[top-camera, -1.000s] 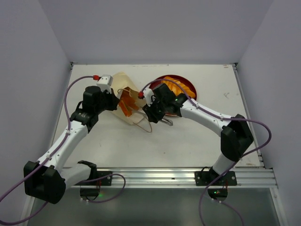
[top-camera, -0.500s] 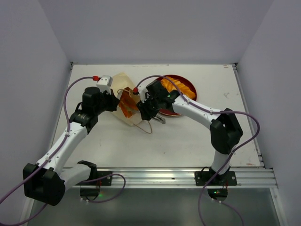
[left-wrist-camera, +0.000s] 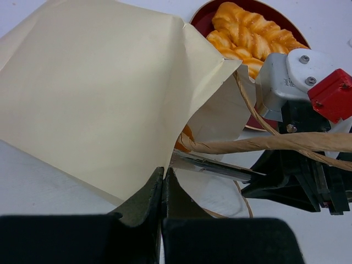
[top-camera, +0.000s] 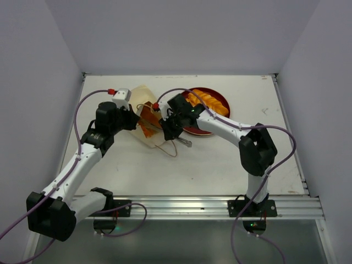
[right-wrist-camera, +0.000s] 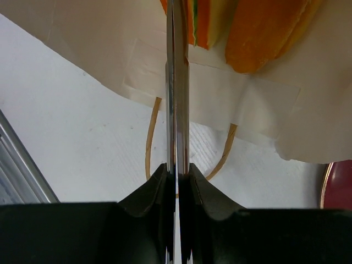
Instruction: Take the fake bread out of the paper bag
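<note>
Only lettering: small marks on the grey metal wrist housing (left-wrist-camera: pixel 278 82) of the R arm, beside its red plastic cap (left-wrist-camera: pixel 333 93), too small to read.

L to R: the left claw (left-wrist-camera: pixel 164 176) is clenched on the lower edge of the cream-tan paper bag (left-wrist-camera: pixel 93 93). The bag rests on the white surface (right-wrist-camera: pixel 66 137), mouth turned toward the R arm. 1 brown cord handle (left-wrist-camera: pixel 275 144) crosses in front of that arm.

Inside the mouth, orange and yellow toy bread pieces (right-wrist-camera: pixel 264 33) show only in part; the rest is hidden by paper.

The right claw (right-wrist-camera: pixel 177 33) holds metal tongs that reach into the mouth, their thin arms drawn almost together. The tongs' tips are cut off at the wrist view's top edge, so can't tell if they pinch anything.

Further R, a long orange twisted toy roll (left-wrist-camera: pixel 250 30) lies on the round red plate (left-wrist-camera: pixel 199 16), partly covered by bag & arm.
</note>
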